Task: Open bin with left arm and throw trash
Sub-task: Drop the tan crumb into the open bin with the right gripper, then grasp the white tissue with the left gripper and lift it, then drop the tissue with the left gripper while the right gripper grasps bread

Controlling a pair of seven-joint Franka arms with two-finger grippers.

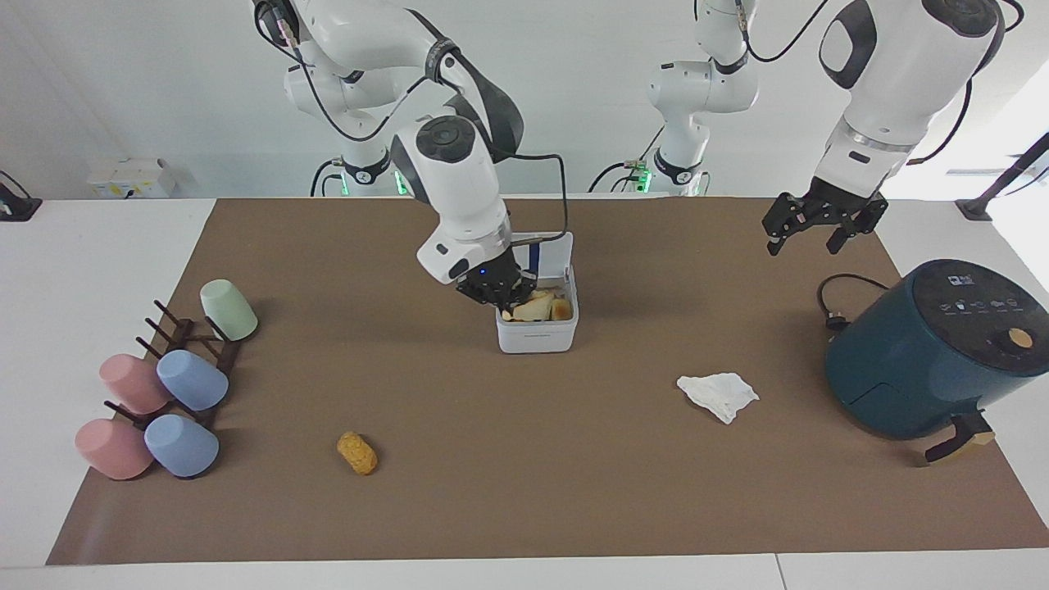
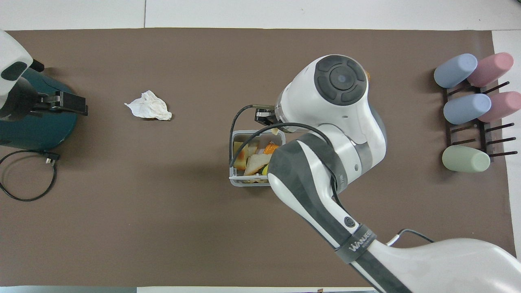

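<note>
Right jaws over open bin rim (left jaws aloft)

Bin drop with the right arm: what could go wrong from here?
The right gripper sits high over the open bin, beside the raised lid; dipping in could knock the lid shut or drag the bin. The bin already looks full, so the chunk may spill. The nugget and tissue remain.
</note>
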